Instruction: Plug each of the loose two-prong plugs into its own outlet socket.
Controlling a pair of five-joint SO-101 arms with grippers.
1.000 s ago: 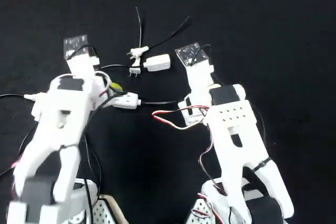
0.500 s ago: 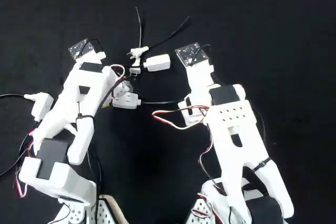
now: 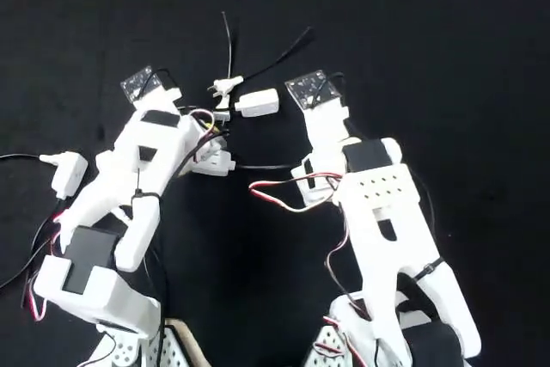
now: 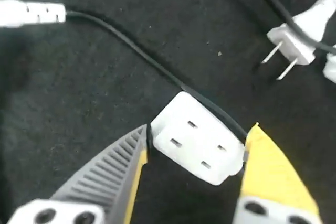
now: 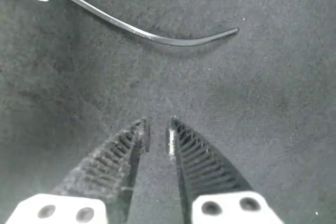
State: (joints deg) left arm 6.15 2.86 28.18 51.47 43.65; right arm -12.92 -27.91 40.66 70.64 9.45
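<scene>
the socket (image 4: 197, 148), a white block with four slots facing up, lies on the black cloth (image 3: 464, 66) near the middle of the table, under the left arm's tip (image 3: 215, 161). the left gripper (image 4: 199, 129) is part open around it, not gripping yet: the grey finger (image 4: 123, 156) is at one end and the yellow finger (image 4: 268, 166) is at the other. a black cord (image 4: 131, 45) leaves the socket beside the yellow finger and runs off to a small white connector (image 4: 31, 11)

a plug (image 4: 291, 38) lies loose near the socket, its two prongs bare and not in any slot; from above it sits just beyond the socket (image 3: 222, 114). a second plug (image 3: 225, 86) lies just past the first, and a white block (image 3: 258, 102) lies beside them, toward the right arm (image 3: 369, 186)

the right gripper (image 5: 157, 129) hangs over bare cloth with its jaws narrow, almost meeting, nothing between them. a thin black cord (image 5: 157, 38) with a free end curves across the cloth ahead of it. another white piece (image 3: 67, 171) on a cord lies well off to the left of the left arm
</scene>
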